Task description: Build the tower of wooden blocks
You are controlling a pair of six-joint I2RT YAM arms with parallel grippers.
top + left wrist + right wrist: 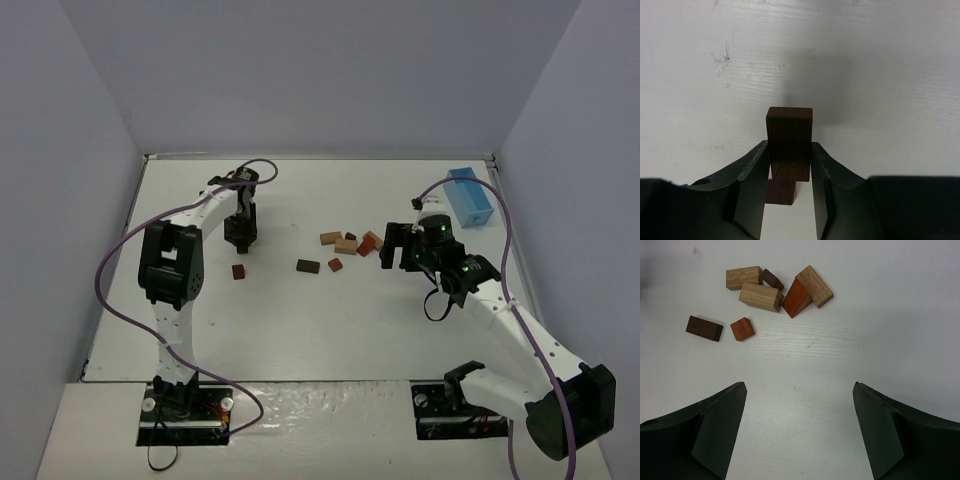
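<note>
Left gripper (789, 155) pinched tight on a grained, dark brown cuboid (789, 127); near it, a small reddish-brown cube (238, 271) on the white table (300, 320). Mid-table, loose wood blocks (760, 296): tan cuboids, a reddish wedge, dark pieces. Right gripper (800, 425) spread wide, empty. Far right, a light blue box (469, 196).

A light blue box (470, 197) rests on the table (300, 320).
</note>
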